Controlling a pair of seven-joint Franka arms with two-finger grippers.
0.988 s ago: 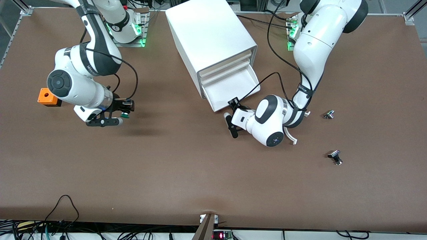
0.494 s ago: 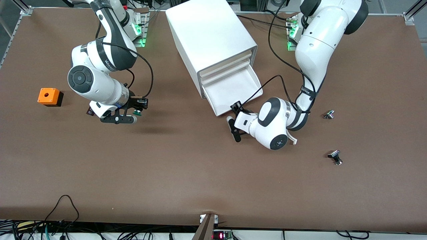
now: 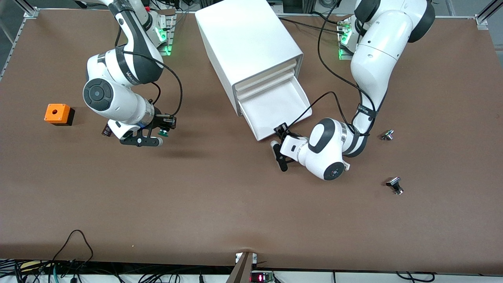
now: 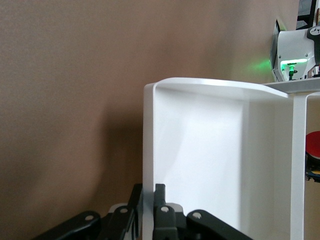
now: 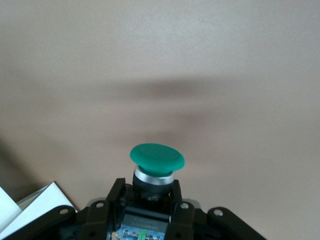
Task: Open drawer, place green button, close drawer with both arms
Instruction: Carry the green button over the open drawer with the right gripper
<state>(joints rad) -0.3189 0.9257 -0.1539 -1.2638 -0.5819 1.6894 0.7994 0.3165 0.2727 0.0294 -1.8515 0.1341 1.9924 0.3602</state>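
Note:
The bottom drawer point(image 3: 273, 106) of the white cabinet point(image 3: 251, 43) stands pulled out. My left gripper point(image 3: 278, 136) is shut on the drawer's front wall near its middle. In the left wrist view the black fingers point(image 4: 159, 200) clamp the thin white wall of the drawer point(image 4: 200, 150), which is empty inside. My right gripper point(image 3: 159, 132) is shut on the button point(image 3: 162, 133) and holds it above the bare table between the orange cube and the cabinet. In the right wrist view the button point(image 5: 157, 158), with its green cap and black body, sits between the jaws of the right gripper point(image 5: 149, 197).
An orange cube with a hole point(image 3: 59, 114) sits toward the right arm's end of the table. Two small metal parts point(image 3: 387, 135) point(image 3: 395, 185) lie toward the left arm's end. The cabinet's top and middle drawers are closed.
My right arm has carried the button from near the orange cube toward the cabinet. My left gripper has pulled the drawer a little farther out.

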